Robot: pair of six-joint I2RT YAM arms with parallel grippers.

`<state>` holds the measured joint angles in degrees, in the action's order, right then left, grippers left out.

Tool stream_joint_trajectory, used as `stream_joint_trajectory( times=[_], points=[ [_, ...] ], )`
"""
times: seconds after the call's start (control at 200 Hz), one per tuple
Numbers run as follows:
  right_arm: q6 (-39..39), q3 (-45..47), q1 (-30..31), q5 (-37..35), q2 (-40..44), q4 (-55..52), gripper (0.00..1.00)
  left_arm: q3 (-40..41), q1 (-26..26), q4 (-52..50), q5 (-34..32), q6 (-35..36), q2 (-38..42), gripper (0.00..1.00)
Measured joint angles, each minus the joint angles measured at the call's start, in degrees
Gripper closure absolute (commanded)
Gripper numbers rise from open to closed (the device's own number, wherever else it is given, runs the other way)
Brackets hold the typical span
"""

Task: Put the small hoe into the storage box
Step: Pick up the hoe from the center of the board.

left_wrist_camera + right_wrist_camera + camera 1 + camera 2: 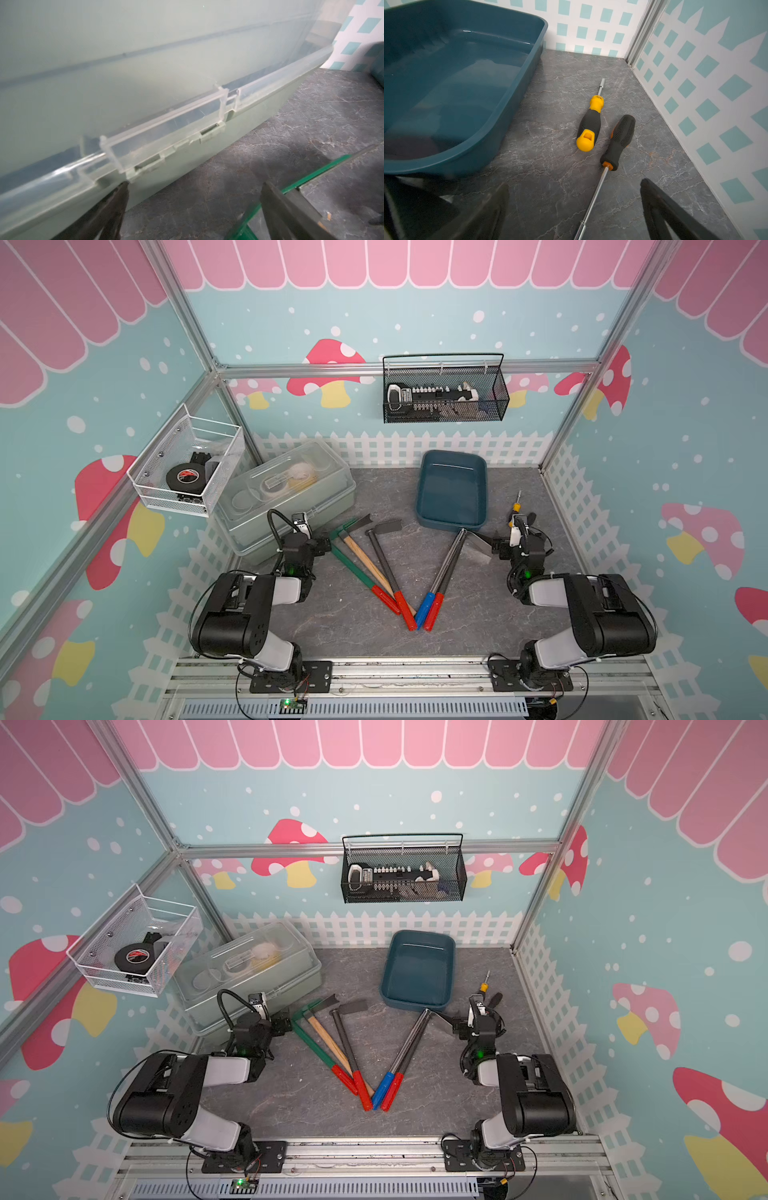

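Note:
Several hoes lie in a V on the grey table: a green-handled hoe [357,568], a wooden-handled hoe [365,560], a black-handled hoe [384,564] and two chrome-handled hoes [446,568]. They look about equal in length, and I cannot tell which is the small hoe. The dark teal storage box [453,489] [446,83] stands empty behind them. My left gripper [327,545] [195,187] is open beside the green hoe's head [311,172]. My right gripper [498,546] [575,187] is open by the chrome hoes' blade [482,547], holding nothing.
A clear lidded box [286,497] [124,83] sits close to the left gripper. Two screwdrivers, one yellow-black [589,124] and one black-orange [620,141], lie right of the storage box. A black wire basket [444,393] and a white mesh basket [187,464] hang on the walls.

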<state>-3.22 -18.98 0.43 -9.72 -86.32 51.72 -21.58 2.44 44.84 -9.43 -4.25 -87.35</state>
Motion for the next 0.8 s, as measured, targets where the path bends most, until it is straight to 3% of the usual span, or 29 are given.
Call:
stream_joint_trajectory(
  times=[0.8],
  points=[
    [0.0, -0.1, 0.0, 0.3, 0.0, 0.1, 0.01, 0.0, 1.6, 1.4, -2.4, 1.0, 0.0, 0.01]
  ],
)
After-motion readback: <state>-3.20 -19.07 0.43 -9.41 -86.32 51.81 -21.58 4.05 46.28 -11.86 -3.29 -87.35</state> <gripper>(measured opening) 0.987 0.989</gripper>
